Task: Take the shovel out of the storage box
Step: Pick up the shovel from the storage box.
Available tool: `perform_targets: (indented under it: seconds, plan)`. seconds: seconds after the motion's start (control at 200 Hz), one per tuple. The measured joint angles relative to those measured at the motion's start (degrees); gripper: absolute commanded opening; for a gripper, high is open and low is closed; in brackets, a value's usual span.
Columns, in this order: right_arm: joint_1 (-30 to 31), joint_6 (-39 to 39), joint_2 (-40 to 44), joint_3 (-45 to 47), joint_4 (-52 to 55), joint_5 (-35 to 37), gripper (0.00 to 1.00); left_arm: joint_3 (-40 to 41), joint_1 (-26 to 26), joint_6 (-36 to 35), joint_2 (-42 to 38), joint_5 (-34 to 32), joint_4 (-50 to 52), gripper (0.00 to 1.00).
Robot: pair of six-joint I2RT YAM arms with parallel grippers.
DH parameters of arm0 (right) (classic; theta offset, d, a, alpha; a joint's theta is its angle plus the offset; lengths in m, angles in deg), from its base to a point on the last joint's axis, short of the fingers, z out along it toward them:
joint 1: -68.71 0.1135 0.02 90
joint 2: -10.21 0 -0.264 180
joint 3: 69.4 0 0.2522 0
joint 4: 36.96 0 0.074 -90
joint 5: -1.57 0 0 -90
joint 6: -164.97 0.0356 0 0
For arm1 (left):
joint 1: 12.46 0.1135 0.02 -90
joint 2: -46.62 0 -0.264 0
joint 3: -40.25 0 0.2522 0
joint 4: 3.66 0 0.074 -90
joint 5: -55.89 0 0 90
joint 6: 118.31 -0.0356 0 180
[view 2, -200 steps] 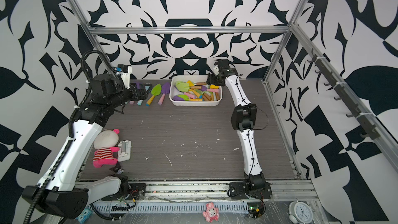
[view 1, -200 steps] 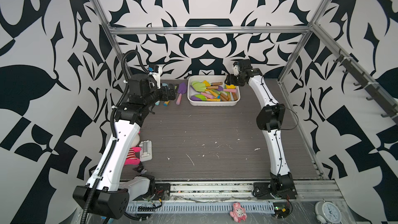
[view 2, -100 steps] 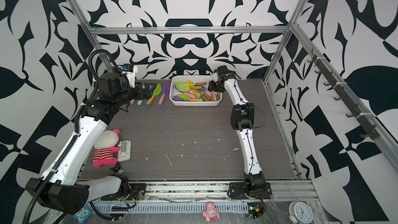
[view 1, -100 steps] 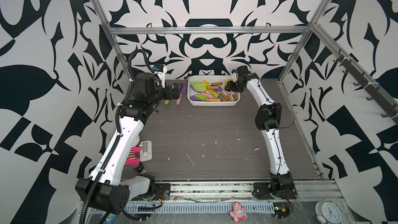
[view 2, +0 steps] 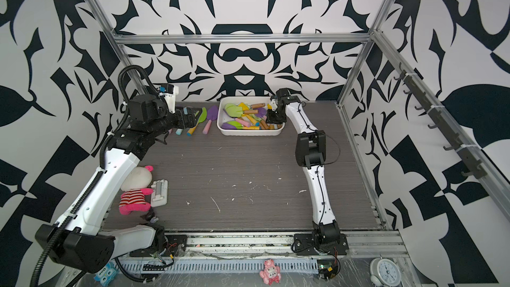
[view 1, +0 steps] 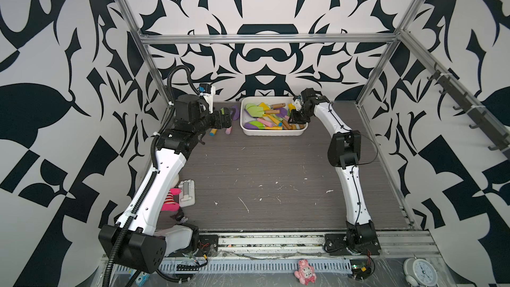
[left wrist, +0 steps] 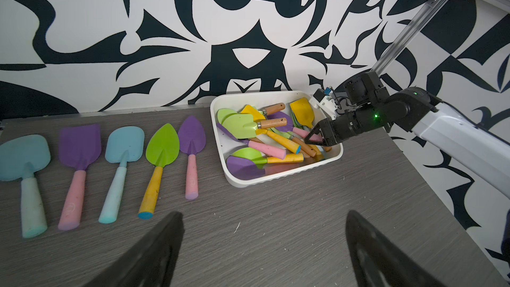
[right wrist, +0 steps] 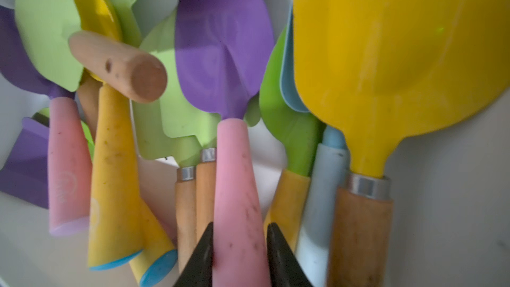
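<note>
The white storage box (view 1: 273,133) (view 2: 248,133) stands at the back of the table, and several coloured toy shovels lie piled in it. In the right wrist view, a purple shovel (right wrist: 225,51) with a pink handle lies on top of the pile. My right gripper (right wrist: 240,229) is down in the box's right end (view 1: 293,118) and shut on that handle, with a black finger against each side. The left gripper (left wrist: 263,216) hangs open over the row of shovels to the left of the box (left wrist: 284,175), holding nothing.
Several shovels (left wrist: 162,161) lie in a row on the table left of the box, under the left arm's wrist (view 2: 190,115). A striped plush toy (view 2: 136,191) and a small white block (view 2: 160,193) sit at the front left. Aluminium frame posts border the table.
The right gripper came down into the box's right end and closed on the pink handle. The left arm shifted slightly to the right, jaws still wide.
</note>
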Motion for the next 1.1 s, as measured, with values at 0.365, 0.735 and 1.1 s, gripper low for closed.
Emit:
perform_targets:
  seconds: [0.365,0.735,1.1]
  plan:
    - [0.35,1.49,3.69,2.4,2.99,1.84,0.0,0.02,-0.02,0.48,0.07,0.0,-0.07,0.94]
    - [0.42,5.31,15.93,13.97,5.01,2.01,0.0,0.04,-0.02,2.51,1.49,-0.07,-2.71,0.95]
    - [-0.31,12.13,24.17,21.86,1.68,2.51,0.0,0.02,-0.02,5.07,6.19,1.14,-5.42,0.95]
